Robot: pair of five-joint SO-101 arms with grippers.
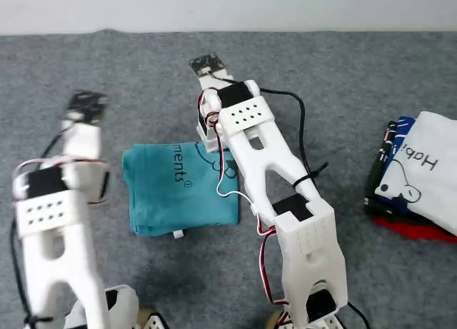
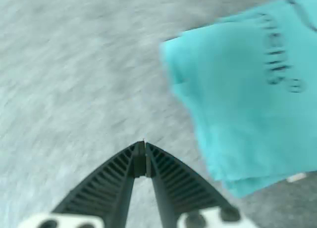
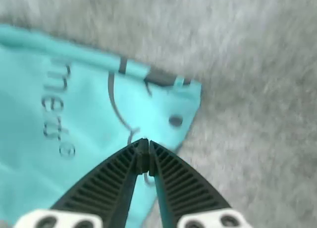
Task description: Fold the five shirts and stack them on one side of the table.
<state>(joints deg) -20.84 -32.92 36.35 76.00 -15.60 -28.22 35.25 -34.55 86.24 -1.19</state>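
Observation:
A teal shirt (image 1: pixel 178 190) lies folded in a rectangle on the grey mat, between the two arms. My right gripper (image 3: pixel 143 141) is shut with nothing in it, its tip just over the teal shirt (image 3: pixel 74 139) close to the far right corner, where dark print shows. My left gripper (image 2: pixel 143 145) is also shut and empty; it hovers over bare mat a little off the left edge of the teal shirt (image 2: pixel 247 99). At the table's right edge a stack of folded shirts (image 1: pixel 418 179) rests, white on top (image 1: pixel 432 165), then blue, black and red.
The grey mat (image 1: pixel 343 79) covers the whole table up to a white wall at the back. The right arm's body (image 1: pixel 264 158) overhangs the teal shirt's right edge, with a black cable looping beside it. Bare mat lies between the shirt and the stack.

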